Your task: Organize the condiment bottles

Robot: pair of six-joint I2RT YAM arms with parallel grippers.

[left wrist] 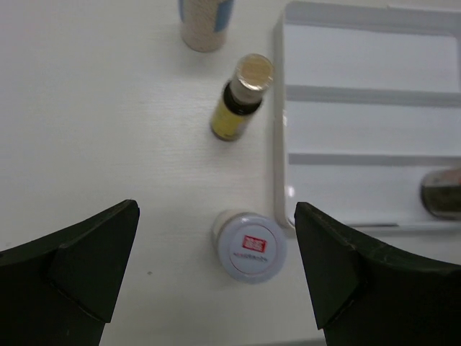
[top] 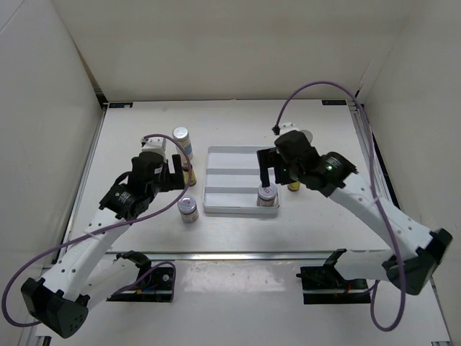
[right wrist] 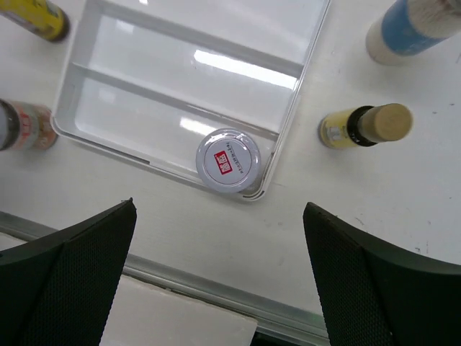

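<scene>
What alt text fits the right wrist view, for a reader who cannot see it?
A short silver-lidded jar stands in a corner compartment of the grey tray, below the open right gripper. On the table right of the tray stand an amber bottle and a white bottle with a blue band.

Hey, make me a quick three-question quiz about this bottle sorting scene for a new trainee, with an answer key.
1. True or false: the tray holds two jars.
2. The silver-lidded jar sits in which tray compartment? A nearest the arm bases, B middle, C farthest.
3. Fill in: the right pincer near that jar stands ____.
Key: 1 false; 2 A; 3 open.
</scene>
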